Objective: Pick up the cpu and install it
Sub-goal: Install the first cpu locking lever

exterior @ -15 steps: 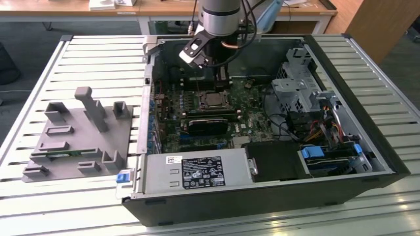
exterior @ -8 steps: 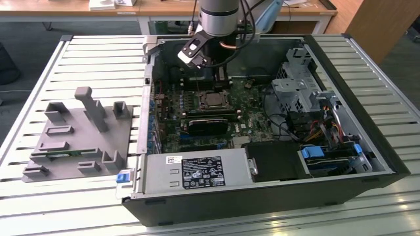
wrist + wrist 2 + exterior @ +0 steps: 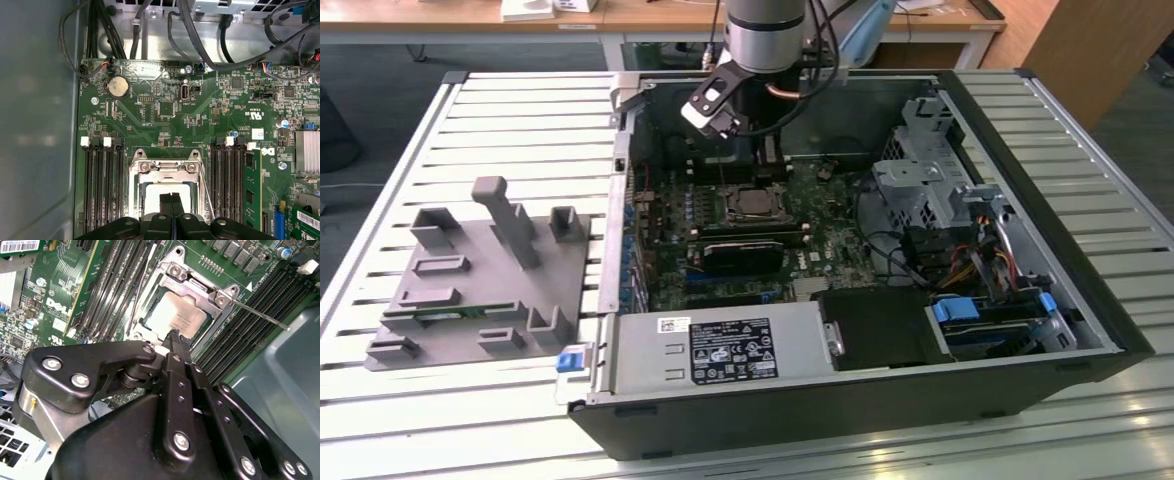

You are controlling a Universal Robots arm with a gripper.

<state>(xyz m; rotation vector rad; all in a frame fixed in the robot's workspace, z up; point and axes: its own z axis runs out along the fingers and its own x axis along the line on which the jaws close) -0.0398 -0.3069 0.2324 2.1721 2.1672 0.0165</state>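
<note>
The cpu (image 3: 172,315), a flat square chip with a silvery top, lies in the motherboard socket inside its metal frame (image 3: 197,287); it also shows in the first wrist view (image 3: 150,200) and in the exterior view (image 3: 750,205). My gripper (image 3: 176,336) hangs just above the chip's near edge, its two black fingers pressed together with nothing between them. In the first wrist view the gripper (image 3: 171,197) covers the middle of the chip. In the exterior view the gripper (image 3: 724,128) hangs over the back of the open computer case, above the socket.
A thin socket lever (image 3: 260,315) juts out beside the frame. Black memory slots (image 3: 102,185) flank the socket, with a green memory stick (image 3: 250,190) in one. Cables (image 3: 200,35) and the drive cage (image 3: 927,180) crowd the case. A grey fixture (image 3: 474,290) sits at the exterior view's left.
</note>
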